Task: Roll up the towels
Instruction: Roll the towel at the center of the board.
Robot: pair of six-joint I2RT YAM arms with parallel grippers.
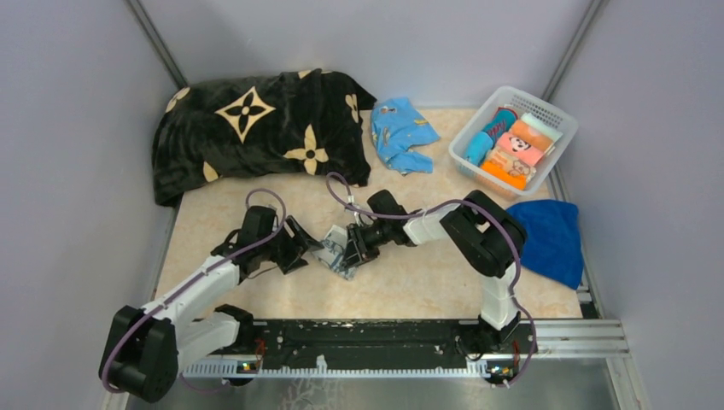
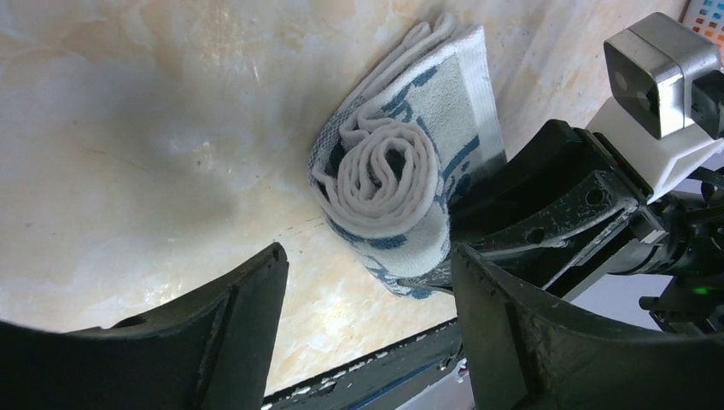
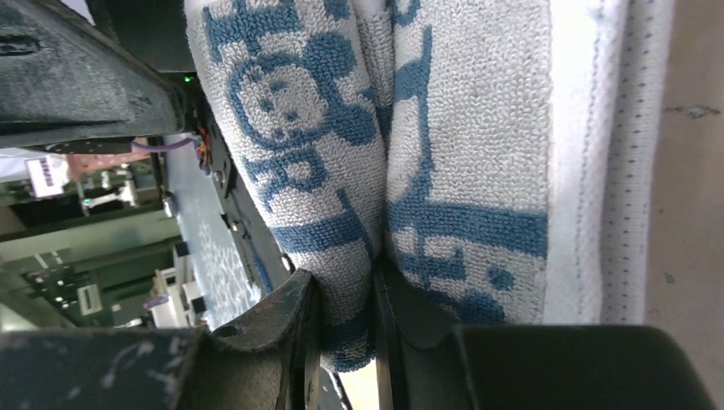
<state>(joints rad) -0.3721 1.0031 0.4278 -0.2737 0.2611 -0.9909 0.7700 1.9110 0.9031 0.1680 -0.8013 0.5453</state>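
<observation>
The white towel with dark-blue print (image 1: 335, 253) lies rolled on the table between the two grippers; its spiral end faces the left wrist camera (image 2: 388, 175). My right gripper (image 1: 354, 248) is shut on the roll's outer layer (image 3: 346, 282). My left gripper (image 1: 300, 245) is open and empty just left of the roll, its fingers (image 2: 230, 333) apart from the cloth. The small turquoise towel (image 1: 401, 132) lies crumpled at the back. The large royal-blue towel (image 1: 551, 239) lies at the right edge.
The black blanket with cream flower motifs (image 1: 256, 128) is heaped at the back left. A white basket (image 1: 546, 111) with several rolled cloths stands at the back right. A black rail (image 1: 367, 337) runs along the near table edge.
</observation>
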